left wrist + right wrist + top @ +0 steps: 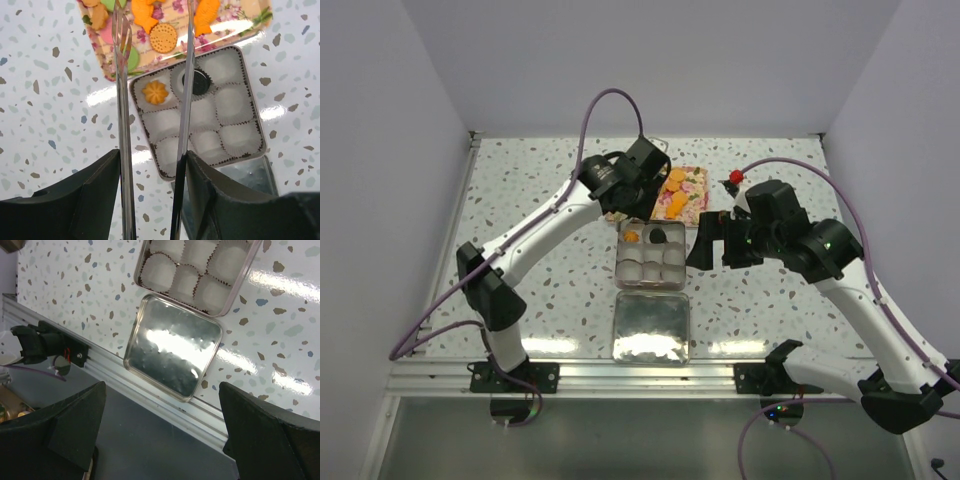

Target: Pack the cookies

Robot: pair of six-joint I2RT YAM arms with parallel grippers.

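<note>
The cookies (676, 193) lie on a floral tray (240, 22): orange fish shapes, a round orange one (163, 36), green and pink ones. In the square tin (254, 100) of white paper cups, an orange flower cookie (155, 92) and a black cookie (196, 82) sit in the far row. My left gripper (154, 12) carries two long metal blades that stand apart over the tray's near edge, with an orange fish cookie (146, 17) lying on the tray between them. My right gripper (172, 440) hangs wide open and empty, right of the tin (619, 255).
The tin's shiny lid (651, 327) lies flat just in front of the tin, by the aluminium rail (165, 397) at the table's near edge. A small red object (734, 177) lies right of the tray. White walls close in on three sides.
</note>
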